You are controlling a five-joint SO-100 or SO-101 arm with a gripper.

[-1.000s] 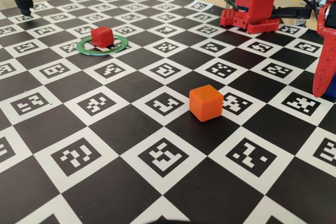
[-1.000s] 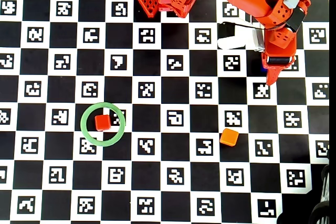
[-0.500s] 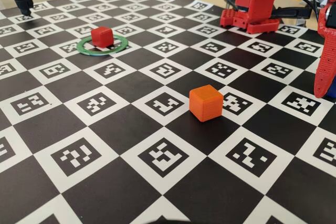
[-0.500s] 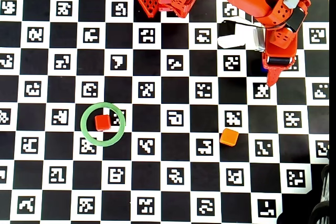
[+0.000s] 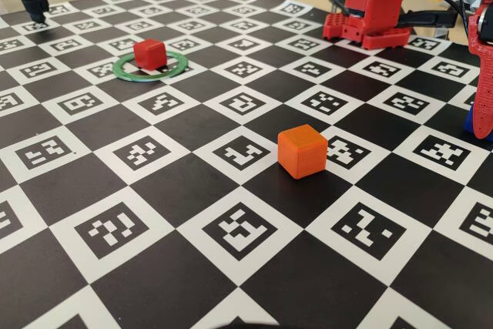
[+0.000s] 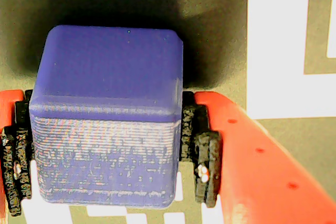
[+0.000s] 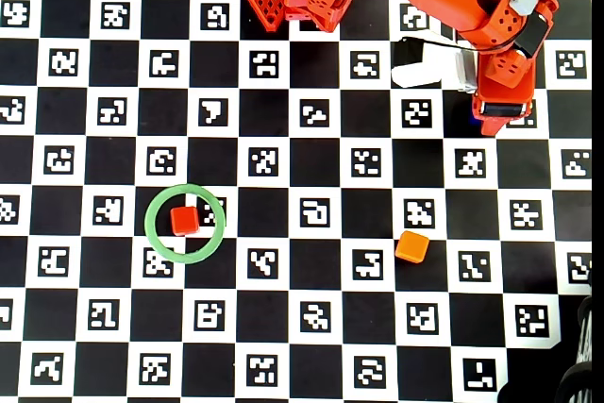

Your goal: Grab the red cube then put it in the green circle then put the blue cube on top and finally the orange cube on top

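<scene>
blue cube [image 6: 105,114] is clamped between fingers [image 6: 202,150] | red cube [image 7: 184,221] is seen inside green circle [image 7: 154,238] | orange cube [image 7: 411,247] is set apart on surface [image 7: 283,346]

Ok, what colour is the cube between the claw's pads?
Deep blue cube, seen best in the wrist view.

No readable text or numbers; only coded square markers on the checkerboard [image 7: 311,162].
</scene>
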